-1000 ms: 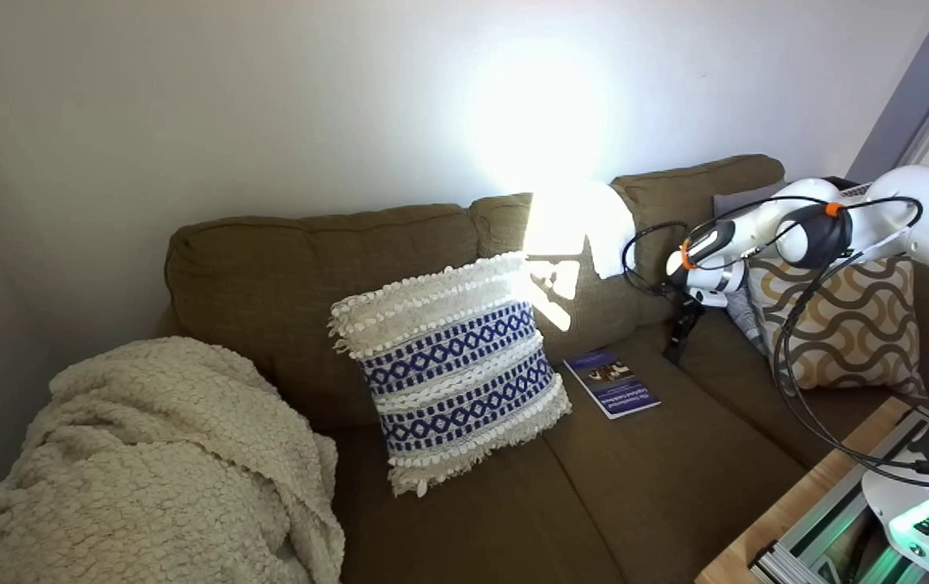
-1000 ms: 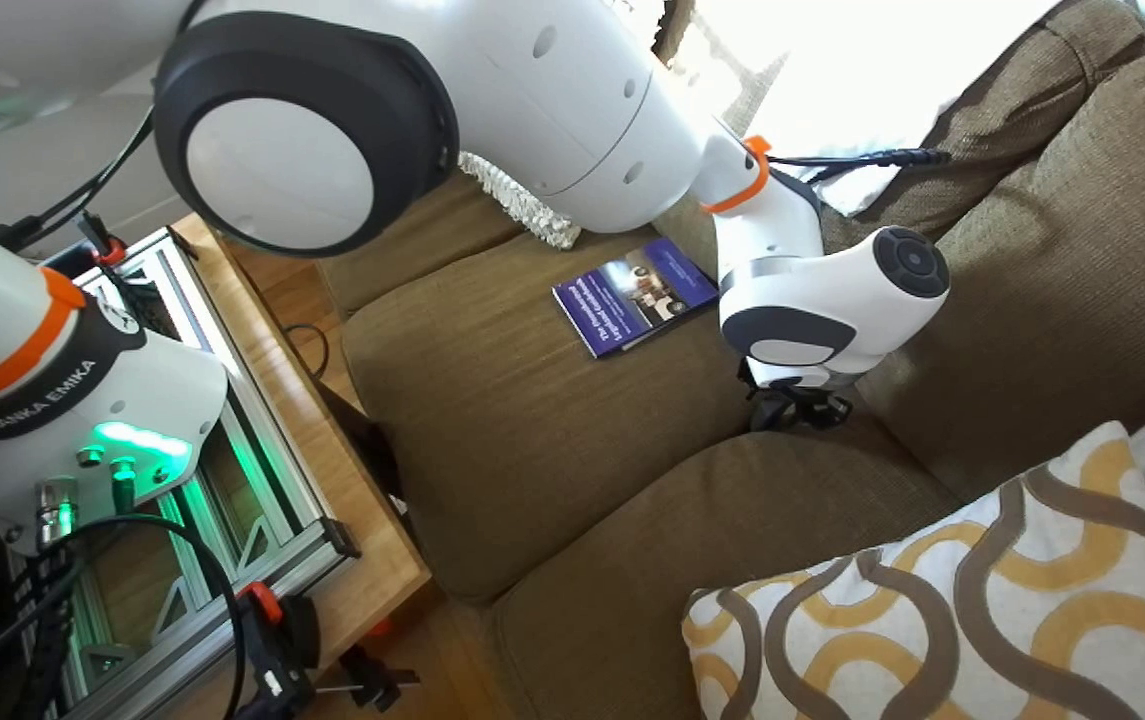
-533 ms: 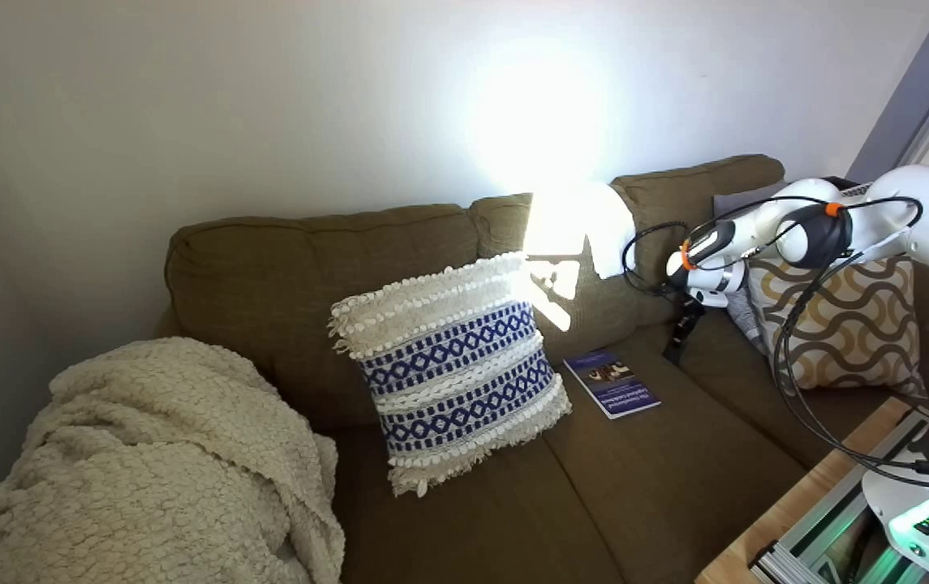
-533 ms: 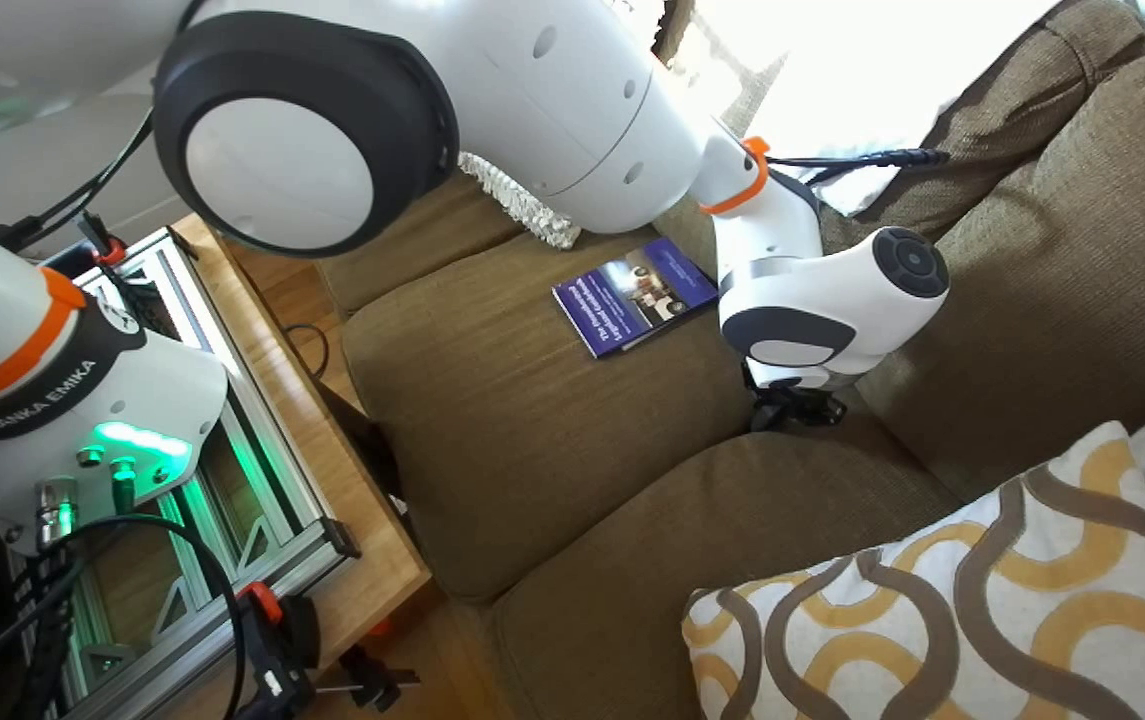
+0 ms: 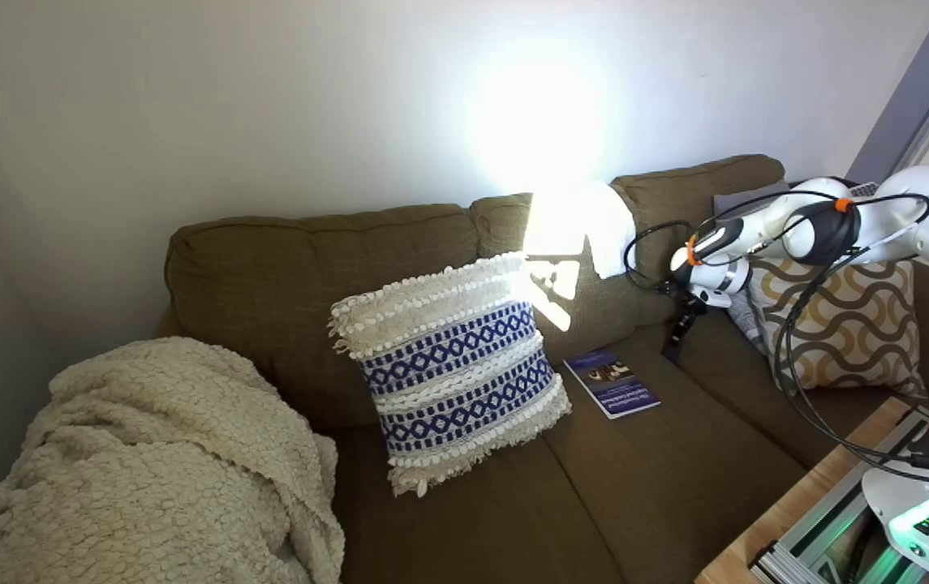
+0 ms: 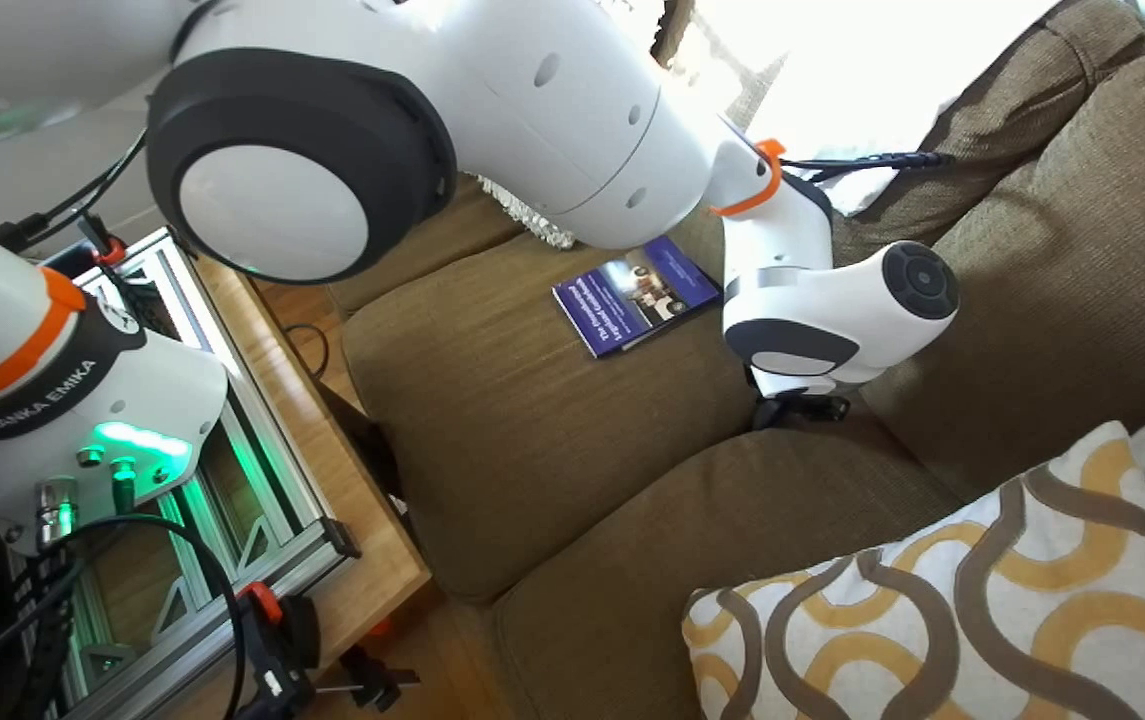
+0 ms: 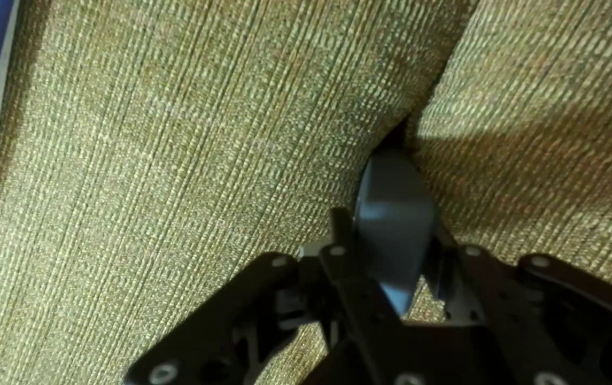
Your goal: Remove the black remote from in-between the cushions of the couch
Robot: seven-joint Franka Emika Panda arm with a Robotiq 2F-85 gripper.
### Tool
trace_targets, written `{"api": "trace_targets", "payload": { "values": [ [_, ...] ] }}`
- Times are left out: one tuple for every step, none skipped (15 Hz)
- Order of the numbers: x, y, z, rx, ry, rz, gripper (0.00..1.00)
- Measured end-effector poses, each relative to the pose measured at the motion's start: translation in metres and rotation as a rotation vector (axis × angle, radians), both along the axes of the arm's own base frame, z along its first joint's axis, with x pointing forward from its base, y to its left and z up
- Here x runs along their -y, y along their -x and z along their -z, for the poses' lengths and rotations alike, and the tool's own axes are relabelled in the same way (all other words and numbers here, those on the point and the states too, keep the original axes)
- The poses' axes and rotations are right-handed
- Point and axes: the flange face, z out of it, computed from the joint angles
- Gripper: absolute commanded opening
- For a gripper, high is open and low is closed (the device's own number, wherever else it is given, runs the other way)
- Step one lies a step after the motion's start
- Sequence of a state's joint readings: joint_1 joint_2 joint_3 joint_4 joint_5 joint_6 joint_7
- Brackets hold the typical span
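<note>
Your black two-fingered gripper [image 7: 391, 230] is clamped on the slim black bar-shaped remote [image 7: 397, 216], one jaw to either flank. The far end of the remote meets the crease [image 7: 436, 83] between two olive-brown ribbed fabric seat cushions [image 6: 552, 430] of the wide olive-brown fabric couch [image 5: 310, 268]; how deeply it is lodged cannot be told. The jaws stand astride the crease, a placing that probably lets you squeeze the remote without catching fabric and suits a pull up and out. The flat dark-blue paper booklet [image 6: 622, 300], apart from your grip, should not hinder it.
</note>
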State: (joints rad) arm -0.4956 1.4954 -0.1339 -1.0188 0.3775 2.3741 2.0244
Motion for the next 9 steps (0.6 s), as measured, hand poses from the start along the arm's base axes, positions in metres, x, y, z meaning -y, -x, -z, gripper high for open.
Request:
{"api": "trace_targets", "payload": {
  "values": [
    [0.0015,0.0011,0.0001,0.002,-0.002,0.001,0.08],
    [0.0021,0.0015,0.0002,0.003,-0.004,0.001,0.08],
    [0.0019,0.0014,0.0003,0.005,-0.006,0.000,0.08],
    [0.0018,0.0014,0.0003,0.007,-0.008,-0.004,0.08],
    [0.0018,0.0013,0.0002,0.011,-0.010,-0.012,0.08],
    [0.0017,0.0012,0.0000,0.019,-0.016,-0.022,0.08],
    [0.0020,0.0012,-0.0001,0.030,-0.023,-0.035,0.08],
    [0.0027,0.0016,-0.0003,0.044,-0.032,-0.050,0.08],
    [0.0032,0.0022,-0.0003,0.058,-0.041,-0.063,0.08]
  ]
}}
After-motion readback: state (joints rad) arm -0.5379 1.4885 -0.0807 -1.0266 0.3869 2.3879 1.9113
